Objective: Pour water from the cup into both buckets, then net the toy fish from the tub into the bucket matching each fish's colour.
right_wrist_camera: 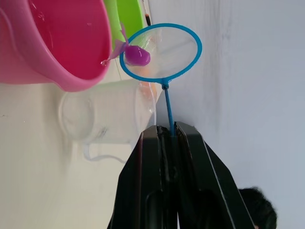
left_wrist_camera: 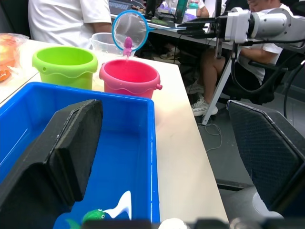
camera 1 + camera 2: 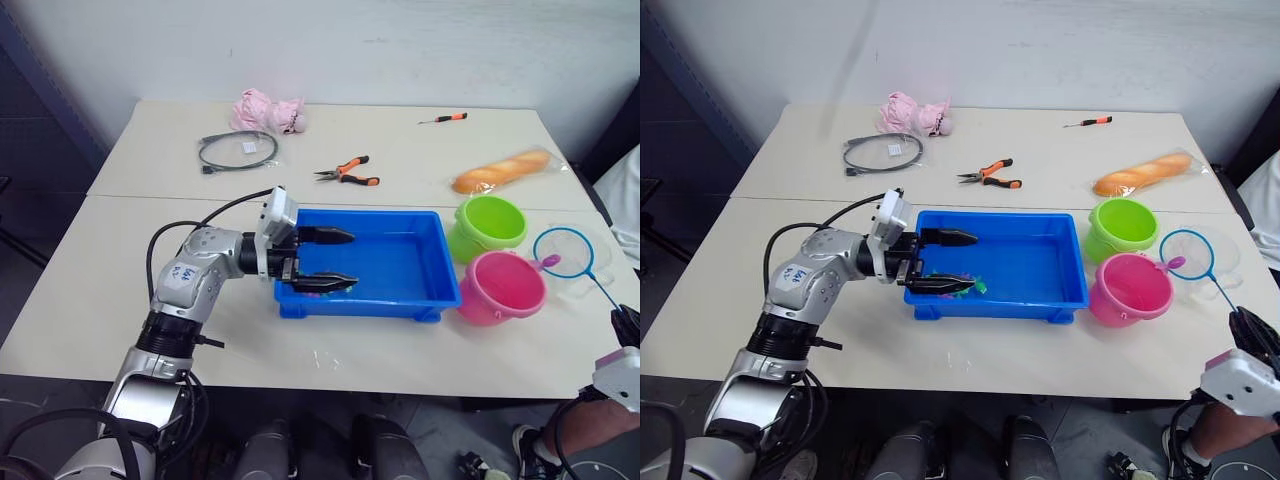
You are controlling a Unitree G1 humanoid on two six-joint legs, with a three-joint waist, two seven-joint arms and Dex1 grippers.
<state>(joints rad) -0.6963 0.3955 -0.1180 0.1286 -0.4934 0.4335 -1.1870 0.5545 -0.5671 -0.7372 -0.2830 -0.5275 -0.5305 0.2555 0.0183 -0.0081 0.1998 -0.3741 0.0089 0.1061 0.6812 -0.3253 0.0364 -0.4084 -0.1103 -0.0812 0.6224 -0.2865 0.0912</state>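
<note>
The robot's right hand (image 1: pixel 170 131), clenched on the thin handle of the net (image 1: pixel 161 51), carried a magenta-pink fish (image 1: pixel 136 55) in the mesh at the rim of the pink bucket (image 3: pixel 502 287). The left hand (image 3: pixel 322 260), fingers spread and grasping nothing, hovered over the left end of the blue tub (image 3: pixel 375 300). A green fish (image 2: pixel 93 215) lay in the tub's near corner. The green bucket (image 3: pixel 488 226) stood just behind the pink one, with the clear cup (image 1: pixel 102 117) on the desk (image 3: pixel 90 300) beside them. The netting step appeared under way; the next move likely called for tipping the hoop over the pink bucket so the fish dropped inside.
</note>
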